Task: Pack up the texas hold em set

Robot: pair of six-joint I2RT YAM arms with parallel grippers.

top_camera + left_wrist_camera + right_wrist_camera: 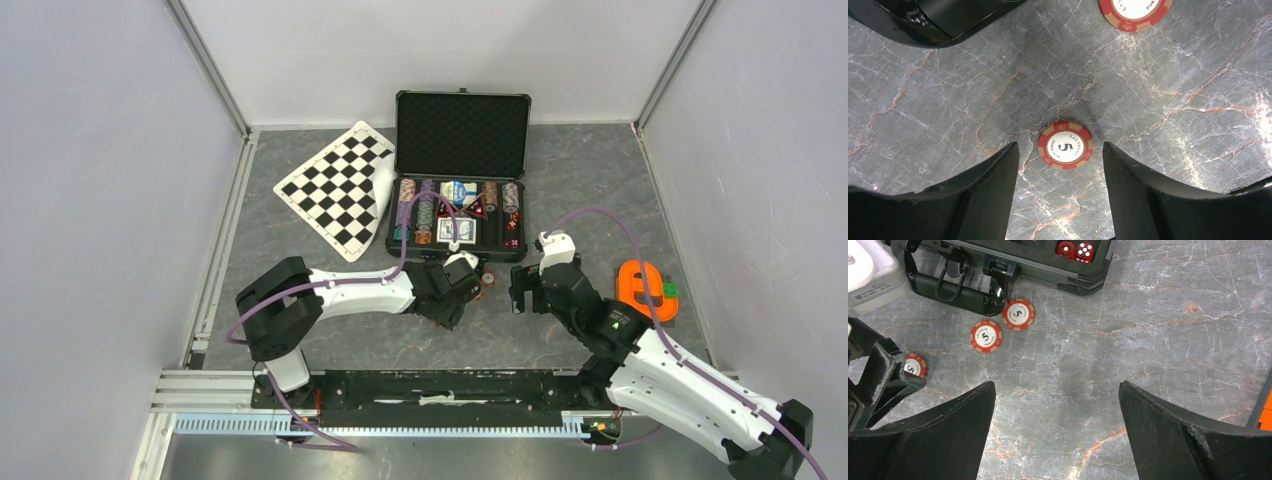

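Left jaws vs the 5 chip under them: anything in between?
Nothing visible. The chip lies flat on bare table between the open left jaws, touching neither. A second chip sits well apart.

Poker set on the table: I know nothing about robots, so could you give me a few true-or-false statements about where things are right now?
1. The black case is open. True.
2. A red chip marked 5 lies flat on the table between the left arm's fingers. True.
3. The right arm's fingers grip a chip. False: they stand apart with nothing between them.
4. The red dice lie on the table outside the black case. False: they sit inside it.
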